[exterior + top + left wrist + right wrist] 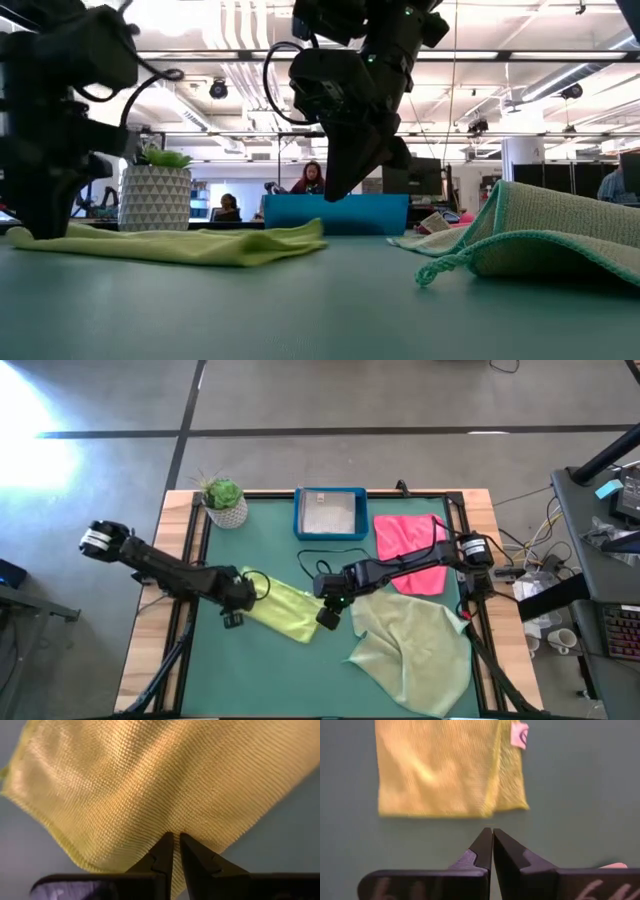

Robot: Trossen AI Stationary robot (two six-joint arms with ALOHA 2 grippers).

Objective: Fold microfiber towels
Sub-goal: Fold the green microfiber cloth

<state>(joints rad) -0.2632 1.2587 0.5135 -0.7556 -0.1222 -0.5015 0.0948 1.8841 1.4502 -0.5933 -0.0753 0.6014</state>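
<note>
High view, yellow towel [283, 609]: lies folded on the green mat [260, 670] near its middle, running slantwise between the two arms.
High view, left gripper [243, 588]: at the towel's left end, fingers nearly together and pinching the cloth.
High view, right gripper [328, 614]: at the towel's right end, fingers fully together, holding nothing I can make out.
High view, other towels: sage towel [415, 650] rumpled at the mat's near right; pink towel [410, 550] by the blue tray [330, 513]; potted plant [224, 502] at the far left corner.
Low view: yellow towel [180, 243] lies low and flat; right gripper [345, 180] hangs just above the mat beside its edge; sage towel [540, 240] bunched up on the right.
Left wrist view: fingertips [165, 845] narrow, nipping the yellow weave [150, 780] at a fold.
Right wrist view: fingertips [487, 840] pressed together just short of the towel's edge [445, 770], over bare mat.
Risk, left: a lift while pinching would probably drag the layers and undo the fold.
Risk, right: pushing in with closed fingers could ruck the near edge.
Risk, next towel: sage cloth lies close; a sweep may snag it.
</note>
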